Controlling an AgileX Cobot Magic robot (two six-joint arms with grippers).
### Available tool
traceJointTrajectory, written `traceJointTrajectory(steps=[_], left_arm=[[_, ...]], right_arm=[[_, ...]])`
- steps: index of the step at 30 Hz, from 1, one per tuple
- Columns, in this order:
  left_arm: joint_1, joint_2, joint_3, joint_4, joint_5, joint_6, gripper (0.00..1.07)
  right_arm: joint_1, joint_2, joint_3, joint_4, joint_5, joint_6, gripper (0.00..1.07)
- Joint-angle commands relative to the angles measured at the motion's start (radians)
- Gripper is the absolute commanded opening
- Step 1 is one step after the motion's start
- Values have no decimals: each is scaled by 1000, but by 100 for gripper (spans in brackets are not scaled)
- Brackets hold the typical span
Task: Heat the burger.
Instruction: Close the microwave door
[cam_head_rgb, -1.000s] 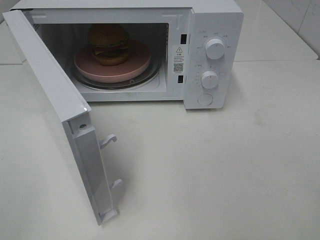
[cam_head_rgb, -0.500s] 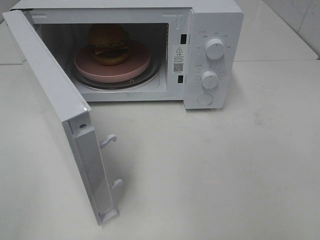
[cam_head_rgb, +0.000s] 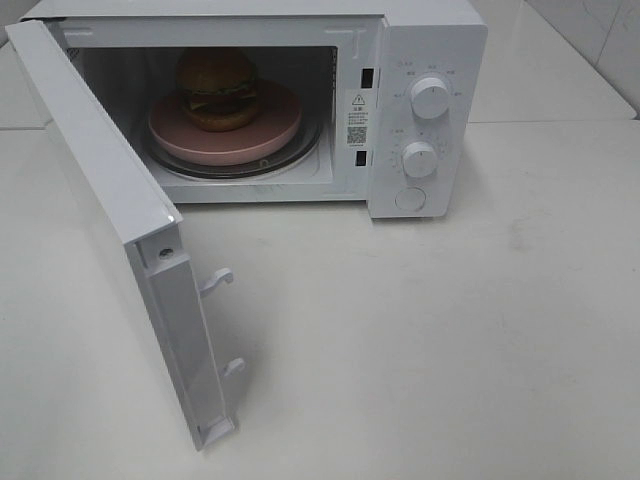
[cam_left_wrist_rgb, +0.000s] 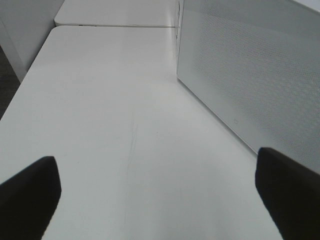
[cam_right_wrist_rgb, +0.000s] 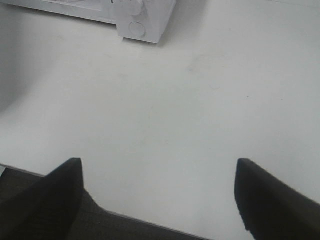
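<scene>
Control-panel lettering (cam_head_rgb: 408, 66) illegibly small.

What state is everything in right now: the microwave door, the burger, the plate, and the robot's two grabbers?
Microwave door: open, swung wide.
Burger: inside the microwave, sitting on the pink plate.
Pink plate: inside, resting on the glass turntable.
Left gripper: open, fingers holding nothing.
Right gripper: open, fingers holding nothing.
</scene>
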Motion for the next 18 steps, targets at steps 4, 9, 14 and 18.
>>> traceJointTrajectory(steps=[4,9,14,18], left_arm=[[-4,-21,0,3,-9,-2,102],[-4,-21,0,3,-9,-2,102],[-4,-21,0,3,-9,-2,102],[-4,-21,0,3,-9,-2,102]], right_arm=[[-105,-105,94,58,-88,5,76],[-170,-163,143,76,-135,4,76],[-203,-180,183,77,-140,4,76],[-207,-180,183,77,-146,4,76]])
